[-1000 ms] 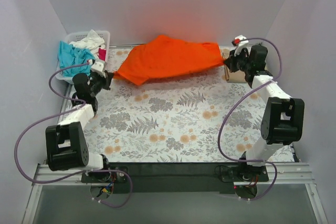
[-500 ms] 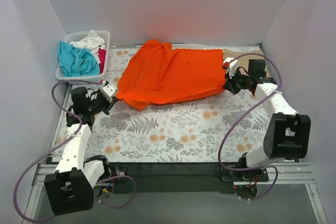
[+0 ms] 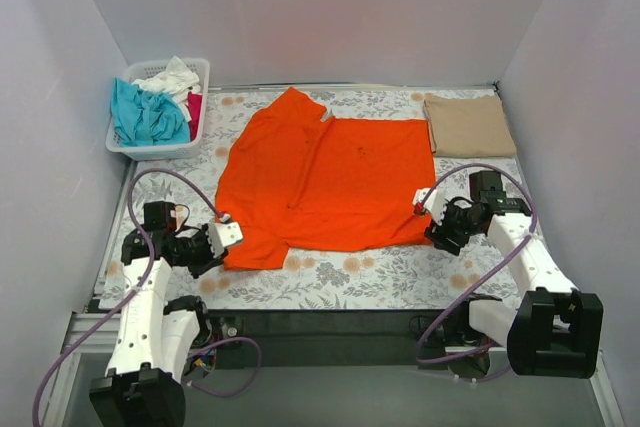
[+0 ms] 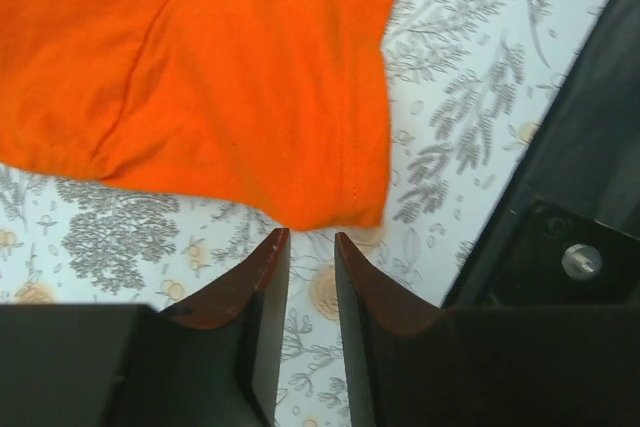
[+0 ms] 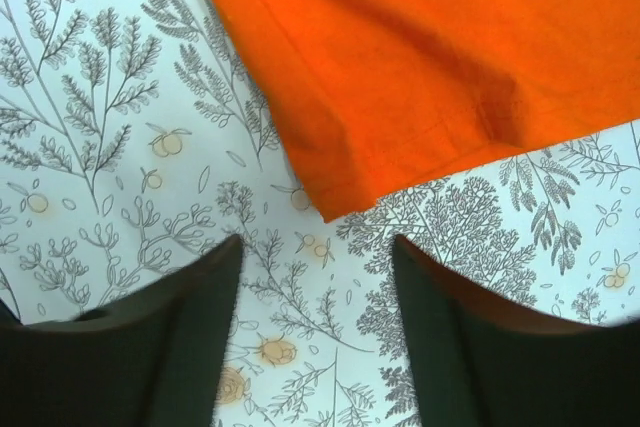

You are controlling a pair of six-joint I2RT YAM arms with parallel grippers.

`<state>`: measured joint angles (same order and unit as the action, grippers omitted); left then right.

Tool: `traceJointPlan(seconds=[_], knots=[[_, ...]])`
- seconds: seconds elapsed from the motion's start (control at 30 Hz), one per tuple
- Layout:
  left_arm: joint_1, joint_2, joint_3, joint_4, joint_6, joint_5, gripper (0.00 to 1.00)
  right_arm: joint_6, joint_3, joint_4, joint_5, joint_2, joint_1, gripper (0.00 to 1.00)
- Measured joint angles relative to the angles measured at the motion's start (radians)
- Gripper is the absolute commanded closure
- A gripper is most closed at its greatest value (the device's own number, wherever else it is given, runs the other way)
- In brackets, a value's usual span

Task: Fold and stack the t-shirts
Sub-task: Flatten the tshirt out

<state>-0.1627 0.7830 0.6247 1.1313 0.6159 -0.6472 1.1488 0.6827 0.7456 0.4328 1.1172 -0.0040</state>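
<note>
The orange t-shirt (image 3: pixel 325 182) lies spread across the middle of the table (image 3: pixel 330 277), its collar toward the left and its hem toward the right.

Your left gripper (image 4: pixel 310 237) sits at the shirt's near-left corner. Its jaws are only a narrow slit apart and hold nothing, and the cloth corner lies just beyond the tips. Your right gripper (image 5: pixel 315 247) sits at the near-right corner. Its jaws are well apart and also empty, with the hem corner just ahead of the gap.

**What could go wrong**
- With both sets of tips so close to the cloth, lifting away carelessly could catch a corner, I think. That would drag a wrinkle back into the flat shirt.
- If you go in for a fold with the left jaws this narrow, they will probably push the cloth along the table rather than take it.
- The cloth near the left corner looks a little rumpled, so a fold started there may come out crooked.
- A sweep toward the far-right corner risks disturbing the folded tan t-shirt (image 3: pixel 468 125) there.

**Containers**
- The white basket (image 3: pixel 150 150) stands at the far-left corner.
- It holds a teal t-shirt (image 3: pixel 145 115), a white one (image 3: pixel 168 78) and a pink-red one (image 3: pixel 194 103), all crumpled together.
</note>
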Motion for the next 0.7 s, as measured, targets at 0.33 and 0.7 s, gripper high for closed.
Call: traceJointPlan(seconds=[0.33, 0.7], knots=[[0.0, 0.112, 0.196, 0.192, -0.017, -0.021, 0.69, 0.047, 0.177, 0.185, -0.022, -0.026, 0.0, 0.31], [0.053, 0.523, 0.369, -0.438, -0.682, 0.044, 0.74, -0.361, 0.465, 0.042, 0.009, 0.411, 0.0, 0.65]])
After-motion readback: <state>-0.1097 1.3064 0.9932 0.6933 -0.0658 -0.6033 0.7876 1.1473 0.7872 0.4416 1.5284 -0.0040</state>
